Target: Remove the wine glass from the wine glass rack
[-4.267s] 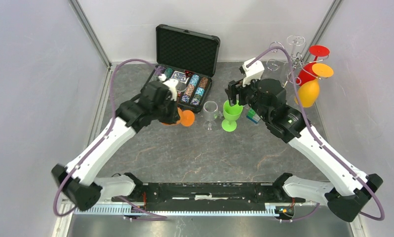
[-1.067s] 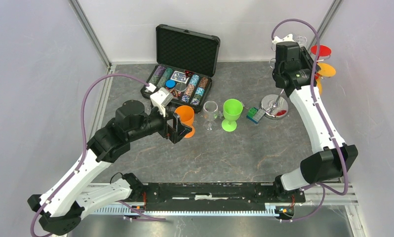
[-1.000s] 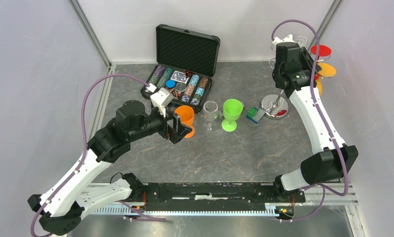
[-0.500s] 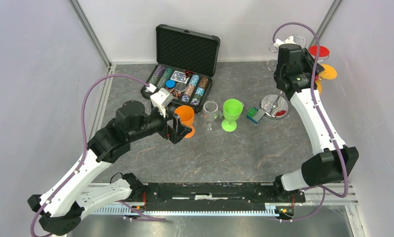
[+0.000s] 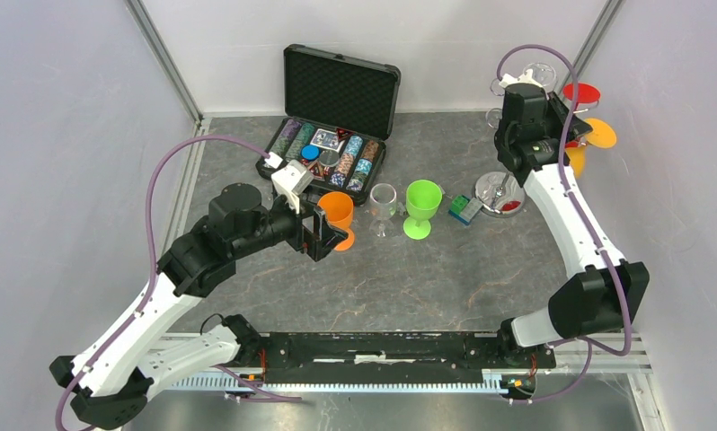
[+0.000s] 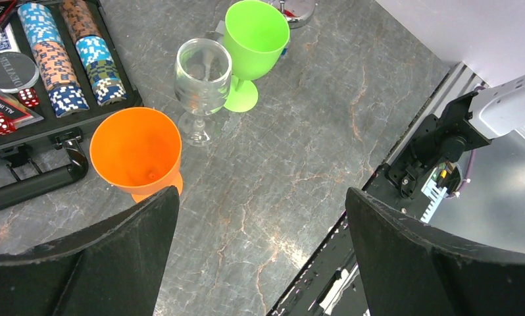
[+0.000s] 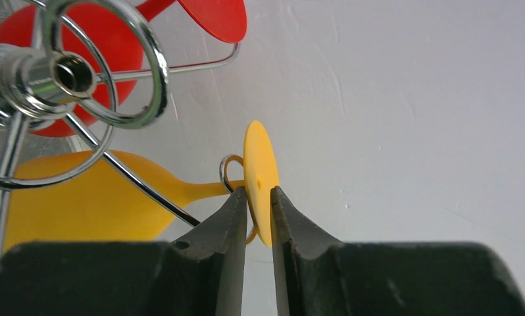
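Note:
The chrome wine glass rack stands at the back right on its round base. A yellow wine glass hangs from one wire arm, its flat foot pointing towards the right wall. My right gripper is shut on the edge of that foot, a finger on each face. A red wine glass hangs on the neighbouring arm. My left gripper hangs open over the table beside an upright orange glass, holding nothing.
A clear wine glass and a green one stand mid-table. An open case of poker chips lies behind them. A small blue-green block sits next to the rack base. The right wall is close behind the rack.
The right gripper's jaws have narrowed onto the yellow glass's foot, and that foot has shifted slightly rightwards. The left arm has risen and its gripper has opened.

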`<action>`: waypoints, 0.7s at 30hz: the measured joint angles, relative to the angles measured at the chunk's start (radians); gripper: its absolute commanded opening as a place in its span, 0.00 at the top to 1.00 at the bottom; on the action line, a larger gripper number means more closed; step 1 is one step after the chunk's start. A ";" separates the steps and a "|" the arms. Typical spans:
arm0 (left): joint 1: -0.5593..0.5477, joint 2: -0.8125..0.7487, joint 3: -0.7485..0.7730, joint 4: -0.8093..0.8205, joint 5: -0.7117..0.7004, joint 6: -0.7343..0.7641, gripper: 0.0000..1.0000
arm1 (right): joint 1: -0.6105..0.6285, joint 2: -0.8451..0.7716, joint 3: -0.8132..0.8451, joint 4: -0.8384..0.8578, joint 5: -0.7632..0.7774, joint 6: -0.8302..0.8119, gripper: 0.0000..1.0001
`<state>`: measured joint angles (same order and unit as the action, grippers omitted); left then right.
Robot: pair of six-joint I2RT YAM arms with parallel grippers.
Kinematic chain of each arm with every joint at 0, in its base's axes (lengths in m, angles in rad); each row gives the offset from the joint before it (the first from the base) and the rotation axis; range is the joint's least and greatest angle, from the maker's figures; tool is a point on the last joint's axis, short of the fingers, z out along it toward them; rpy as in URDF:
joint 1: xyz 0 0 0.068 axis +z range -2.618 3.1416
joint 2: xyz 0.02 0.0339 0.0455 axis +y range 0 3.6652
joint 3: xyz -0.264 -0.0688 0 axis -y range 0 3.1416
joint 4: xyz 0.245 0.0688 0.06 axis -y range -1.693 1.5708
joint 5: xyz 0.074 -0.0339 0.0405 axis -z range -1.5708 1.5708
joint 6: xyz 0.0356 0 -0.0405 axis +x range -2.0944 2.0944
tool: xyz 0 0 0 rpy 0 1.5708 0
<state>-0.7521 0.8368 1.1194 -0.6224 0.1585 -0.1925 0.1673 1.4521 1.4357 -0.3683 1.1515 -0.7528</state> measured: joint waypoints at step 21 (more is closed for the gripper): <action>0.005 -0.015 -0.001 0.000 0.000 0.000 0.00 | 0.004 0.004 0.002 0.027 0.034 -0.056 1.00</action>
<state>-0.7475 0.8215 1.1187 -0.6220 0.1581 -0.1925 0.1711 1.4559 1.4376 -0.3412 1.1858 -0.8085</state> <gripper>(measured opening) 0.993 0.010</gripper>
